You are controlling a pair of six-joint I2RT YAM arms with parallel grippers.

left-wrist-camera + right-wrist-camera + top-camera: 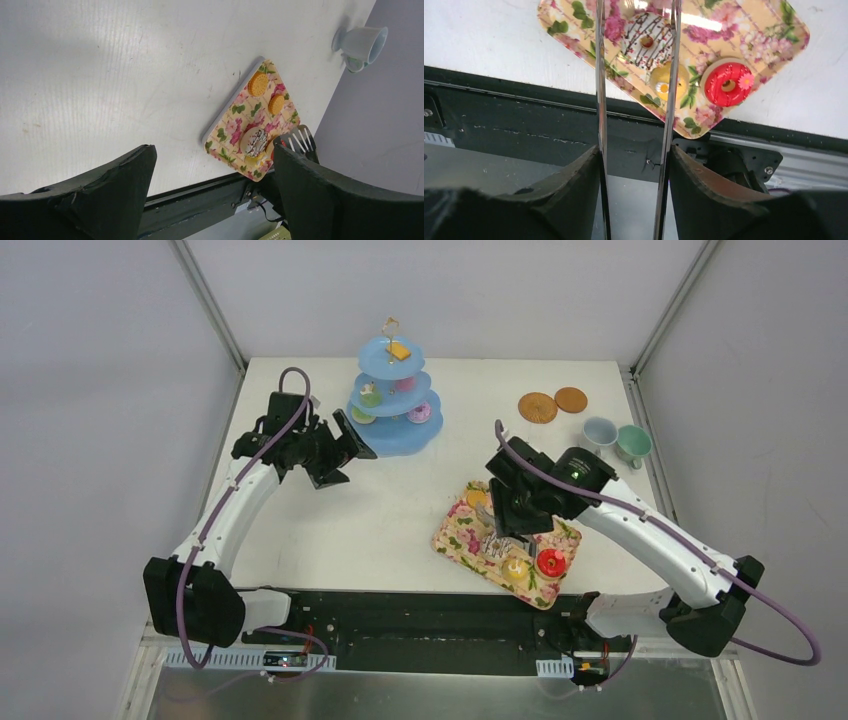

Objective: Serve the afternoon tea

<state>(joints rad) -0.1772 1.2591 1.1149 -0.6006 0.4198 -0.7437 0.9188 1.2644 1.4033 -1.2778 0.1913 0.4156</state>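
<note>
My right gripper [635, 152] is clamped on metal tongs [600, 100], squeezing both arms. The tongs run straight out from the wrist, tips either side of the white chocolate-drizzled sweet [647, 39] on the flowered tray [774, 35]. I cannot tell if the tips touch it. The sweets are round, so no heading. They line up along the tray's long axis, which runs diagonally in the top view, far-left to near-right, its near corner at the desk [400, 510] front edge. The red donut [727, 84] and small yellow sweet [666, 86] sit at the near end.

My left gripper [212, 150] is apart, holding nothing, just beside the blue 3-tier stand [395, 445], which carries more sweets.

White desk, grey walls.

The left wrist shows 2 orange biscuits [258, 83] at the tray's far end, which the right arm largely hides from above. Only the top view shows 2 woven coasters [538, 407] and both cups [599, 433].
</note>
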